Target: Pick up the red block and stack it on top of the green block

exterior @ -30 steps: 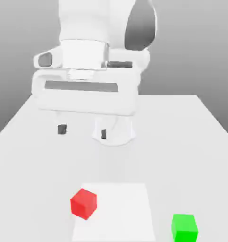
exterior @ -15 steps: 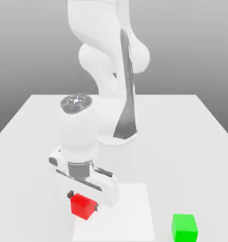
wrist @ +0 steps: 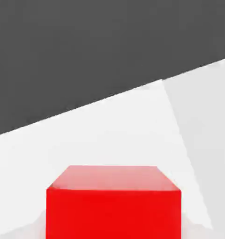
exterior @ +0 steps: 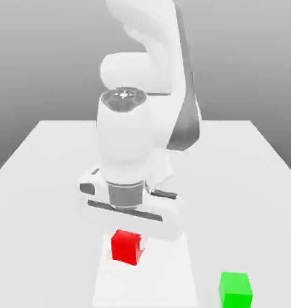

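Note:
The red block (exterior: pixel 126 246) hangs directly under my white hand in the exterior view, a little left of the table's middle near the front. My gripper (exterior: pixel 128 239) is shut on it, and the hand's body covers the block's top. Up close in the hand view, the red block (wrist: pixel 113 207) has the table surface behind it. The green block (exterior: pixel 235 290) rests on the table at the front, toward the exterior view's right, well apart from the red block and the gripper.
A white table (exterior: pixel 244 180) carries everything, with a lighter square patch (exterior: pixel 165 280) under and in front of the red block. The arm's bulky links (exterior: pixel 132 144) rise over the table's middle. Beyond the table's far edge (wrist: pixel 77 109) the background is dark grey.
The hand came down from high over the table and closed around the red block. Since then the block has shifted toward the exterior view's right and slightly up with the hand.

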